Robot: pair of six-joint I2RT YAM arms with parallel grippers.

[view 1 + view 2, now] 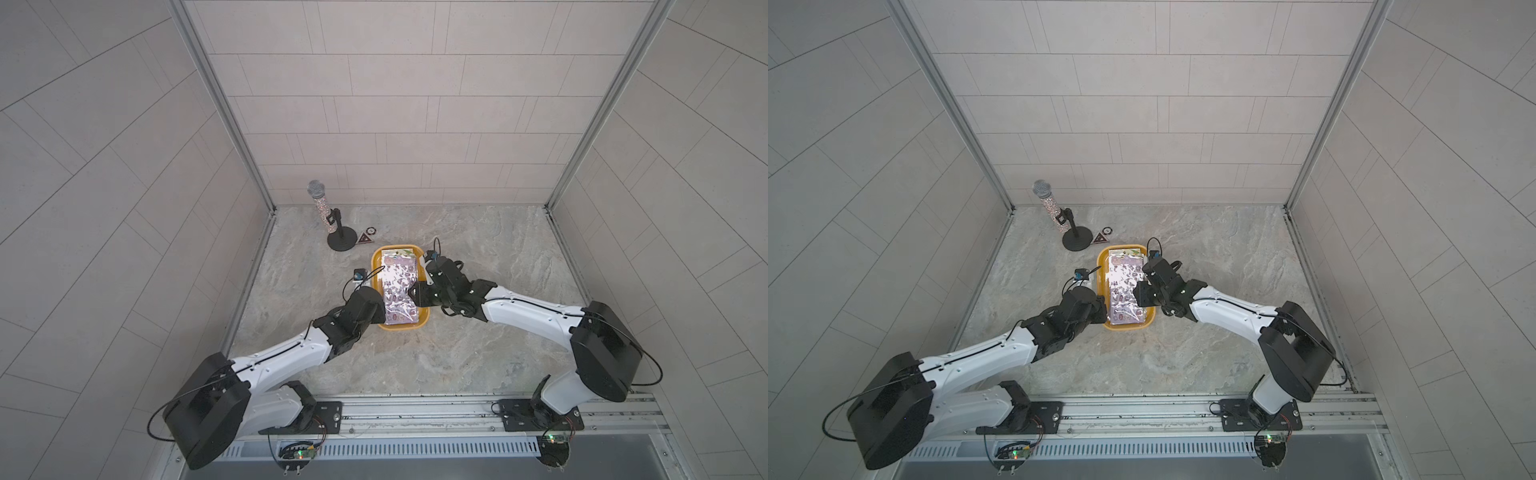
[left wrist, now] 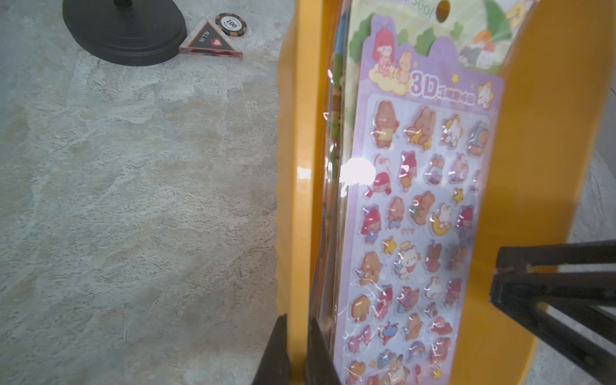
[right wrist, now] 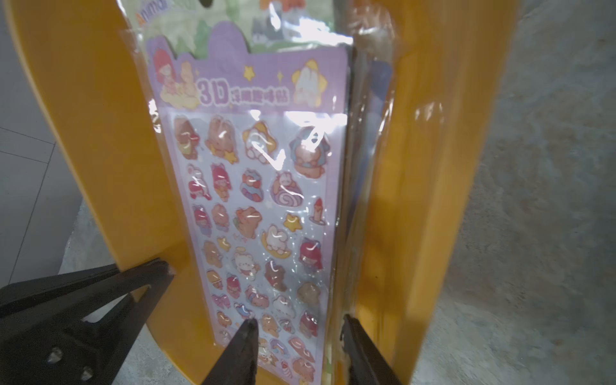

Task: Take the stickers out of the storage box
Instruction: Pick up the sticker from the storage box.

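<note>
Pinching the storage box (image 2: 533, 166) wall in the middle of the surface (image 2: 133, 200), my left pincer (image 2: 296, 336) steadies it. My right pincer (image 3: 298, 322) is spread over the stickers (image 3: 260, 200) stacked inside. Glossy sleeves could slip from my tips, or several sheets lift together.

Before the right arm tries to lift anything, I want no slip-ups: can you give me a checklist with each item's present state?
1. Storage box held steady: ok, the left gripper is shut on its wall.
2. Right gripper placed over the stickers: ok, one fingertip over the purple top sheet, the other by the stack's edge.
3. Sheet gripped: not ok, the jaws stand apart.
4. Only one sheet will come up: cannot tell, more glossy sheets lie beneath.
5. Microphone stand apart from the box: ok.
</note>
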